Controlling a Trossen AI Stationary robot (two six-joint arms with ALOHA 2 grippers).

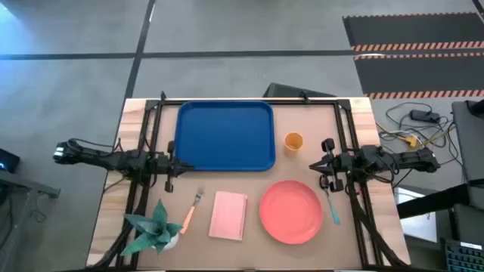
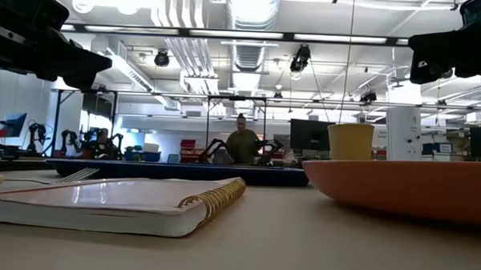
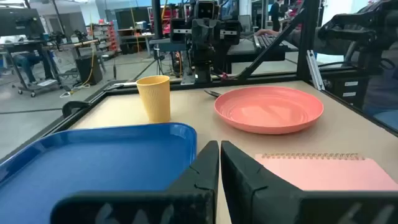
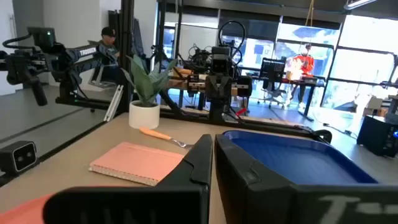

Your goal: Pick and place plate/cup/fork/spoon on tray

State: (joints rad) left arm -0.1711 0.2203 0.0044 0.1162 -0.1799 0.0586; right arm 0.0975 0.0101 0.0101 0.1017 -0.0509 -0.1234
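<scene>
Table clutter: pink notebook [image 1: 228, 214] between fork [image 1: 190, 211] and plate [image 1: 291, 211]; potted plant [image 1: 156, 229] just beside fork handle, near table's front-left corner. Person [image 2: 242, 141] in room beyond table.

Left gripper [image 1: 171, 165] at tray's [image 1: 225, 136] left-front corner, fingers [image 3: 205, 167] pressed together w/ thin slit, holding nothing. From these jaws: tray directly under/ahead, cup [image 3: 154, 98] farther ahead past tray edge, plate ahead to 1 side, notebook close alongside; nothing blocking.

Right gripper [image 1: 328, 168] just off plate's far-right rim, jaws closed, empty. Spoon [image 1: 331, 207] just beside it, blue handle trailing toward table front, touching nothing else. Cup near, between this gripper and tray. Fork well apart, beyond notebook.

2 arms both well above table.
</scene>
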